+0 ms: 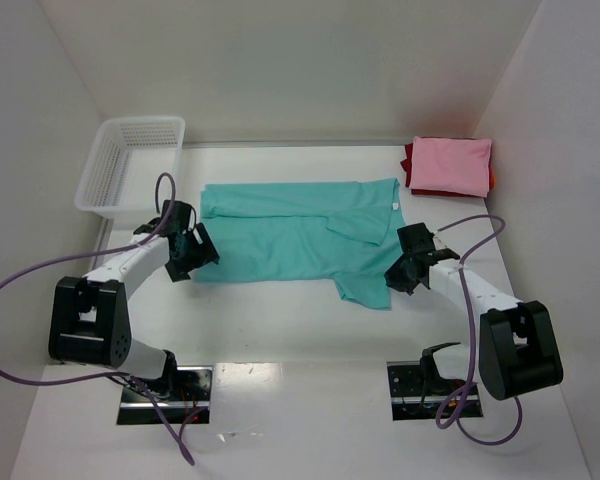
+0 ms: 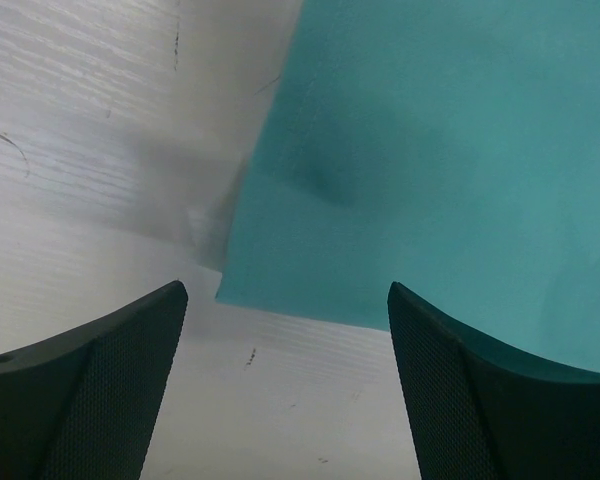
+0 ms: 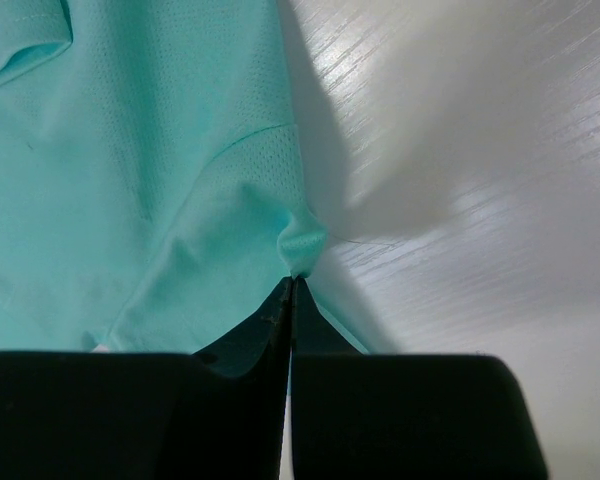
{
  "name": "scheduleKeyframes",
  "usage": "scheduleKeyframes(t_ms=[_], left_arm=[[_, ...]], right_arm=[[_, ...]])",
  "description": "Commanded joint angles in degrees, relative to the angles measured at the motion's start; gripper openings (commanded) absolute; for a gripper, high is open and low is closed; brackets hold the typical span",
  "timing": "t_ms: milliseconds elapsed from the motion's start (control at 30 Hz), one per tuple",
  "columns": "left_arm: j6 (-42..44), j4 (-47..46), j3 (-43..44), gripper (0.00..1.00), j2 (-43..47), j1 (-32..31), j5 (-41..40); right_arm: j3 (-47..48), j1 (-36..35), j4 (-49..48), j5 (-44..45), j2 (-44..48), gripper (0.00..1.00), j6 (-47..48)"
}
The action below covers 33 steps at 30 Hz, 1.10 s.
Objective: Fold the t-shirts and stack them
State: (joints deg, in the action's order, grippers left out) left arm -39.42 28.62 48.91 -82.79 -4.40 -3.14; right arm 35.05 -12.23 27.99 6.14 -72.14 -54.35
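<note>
Right wrist view: right pincer [image 3: 292, 285] clamped tight on an edge of the teal t-shirt [image 3: 130, 150]; left wrist view: left pincer [image 2: 286, 292] gaping wide and empty over its corner.

Teal-green shirt [image 1: 280, 245], pink shirt [image 1: 450, 165], red shirt [image 1: 408, 162], white mesh basket [image 1: 130, 165] — black left claw [image 1: 204, 250], black right claw [image 1: 393, 279].

Left pincer [image 2: 286, 288] gapes wide — right pincer [image 3: 292, 283] pinched tight.

The teal shirt [image 1: 290, 240] is matt cloth with a fine mesh knit; the pink shirt [image 1: 450, 165] is matt cloth too. The white counter [image 1: 300, 330] shows faint grain and a soft sheen. The basket [image 1: 130, 165] is plastic mesh. The left pincer [image 2: 286, 290] has black, matt, finely pebbled pads [image 2: 460, 400].
</note>
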Motion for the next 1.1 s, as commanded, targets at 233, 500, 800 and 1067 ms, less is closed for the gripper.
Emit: scheduleKeyframes(t_ms=[233, 500, 800, 1067], left_arm=[[-1.5, -1.8, -1.5, 0.8, -2.5, 0.3, -0.8], [-1.5, -2.3, -2.4, 0.59, -2.5, 0.3, -0.8], [-1.8, -0.8, -2.6, 0.79, -2.4, 0.3, -2.0], [-2.1, -1.4, -3.1, 0.48, -2.9, 0.3, -2.0]], right_arm=[[2.3, -0.5, -1.9, -0.1, 1.8, 0.01, 0.3], [2.3, -0.5, -1.9, -0.1, 2.9, 0.02, 0.3], [2.3, -0.5, -1.3, 0.2, 4.0, 0.03, -0.2], [2.3, -0.5, -1.3, 0.5, 3.5, 0.03, -0.2]])
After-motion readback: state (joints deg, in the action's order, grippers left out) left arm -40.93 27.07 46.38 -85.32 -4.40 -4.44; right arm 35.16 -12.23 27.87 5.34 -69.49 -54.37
